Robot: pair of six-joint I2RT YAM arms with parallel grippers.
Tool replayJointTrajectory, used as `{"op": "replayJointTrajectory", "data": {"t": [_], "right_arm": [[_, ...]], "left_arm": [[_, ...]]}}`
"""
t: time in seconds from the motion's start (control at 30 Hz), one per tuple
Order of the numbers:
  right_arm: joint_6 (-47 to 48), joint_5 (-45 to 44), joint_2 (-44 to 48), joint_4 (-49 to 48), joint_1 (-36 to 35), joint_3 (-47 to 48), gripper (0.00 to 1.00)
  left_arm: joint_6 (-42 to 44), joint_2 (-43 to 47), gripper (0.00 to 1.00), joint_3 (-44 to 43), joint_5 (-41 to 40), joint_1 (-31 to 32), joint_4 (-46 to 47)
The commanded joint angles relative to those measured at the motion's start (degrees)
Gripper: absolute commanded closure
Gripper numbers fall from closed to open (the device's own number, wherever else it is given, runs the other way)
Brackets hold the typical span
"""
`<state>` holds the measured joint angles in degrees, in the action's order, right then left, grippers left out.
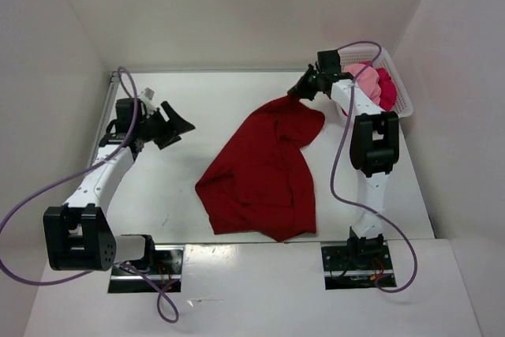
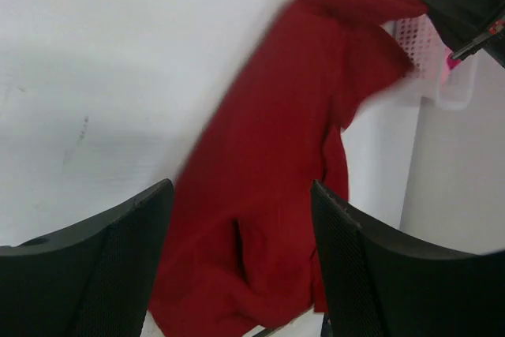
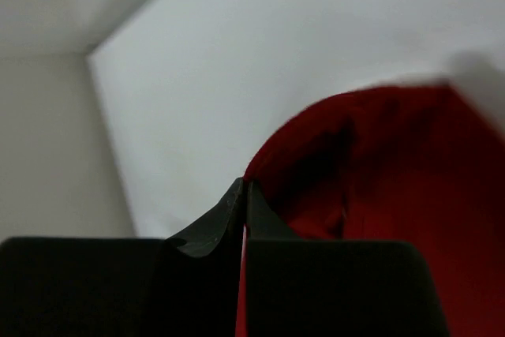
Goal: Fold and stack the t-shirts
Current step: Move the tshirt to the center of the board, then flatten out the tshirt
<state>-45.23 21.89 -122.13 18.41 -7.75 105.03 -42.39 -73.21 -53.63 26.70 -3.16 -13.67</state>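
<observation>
Dark red t-shirt (image 1: 260,171) | corner pinched in right pincer (image 1: 297,92) (far end raised)

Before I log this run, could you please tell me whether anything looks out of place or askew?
The dark red t-shirt lies rumpled and askew on the table, one corner pinched in the shut right tool and stretched toward the white basket, where the pink shirt and crimson shirt sit bunched.

Left arm (image 1: 102,179) leans toward 1 o'clock, left gripper (image 1: 170,125) facing 3 o'clock, fingers (image 2: 118,258) spread wide, holding nothing. Right arm (image 1: 371,147) stretches toward 12, right gripper (image 1: 298,92) turned toward 9, pinched tight on dark red t-shirt (image 1: 260,171).
</observation>
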Motion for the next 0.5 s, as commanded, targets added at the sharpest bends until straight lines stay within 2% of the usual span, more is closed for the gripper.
{"op": "replayJointTrajectory", "data": {"t": [0.0, 0.1, 0.2, 0.3, 0.33, 0.4, 0.47], "right_arm": [[5.5, -13.6, 13.0, 1.1, 0.5, 2.9, 0.97], [7.0, -20.0, 15.1, 4.4, 1.1, 3.5, 0.97], [7.1, -20.7, 18.0, 4.4, 2.9, -3.3, 0.85], [7.1, -20.7, 22.4, 3.3, 2.9, -12.5, 0.63], [7.1, -20.7, 23.7, 2.6, 2.9, -14.7, 0.51], [7.7, -19.5, 26.6, 1.9, 2.9, -20.5, 0.46], [8.4, -19.5, 30.4, 2.7, 2.9, -24.1, 0.46]], "left_arm": [[5.9, -0.7, 0.23, -1.0, -8.6, 5.7, -3.7], [5.9, -0.7, 0.23, 2.4, -9.8, 10.4, -5.4], [5.3, -0.7, 0.22, 6.8, -9.8, 15.4, -6.0], [5.3, -2.5, 0.22, 7.9, -11.8, 20.5, -9.0], [5.3, -3.3, 0.22, 7.9, -12.4, 21.5, -9.7], [5.3, -5.3, 0.22, 7.9, -13.2, 24.1, -10.4], [5.3, -9.1, 0.22, 7.9, -13.2, 28.0, -9.8]]}}
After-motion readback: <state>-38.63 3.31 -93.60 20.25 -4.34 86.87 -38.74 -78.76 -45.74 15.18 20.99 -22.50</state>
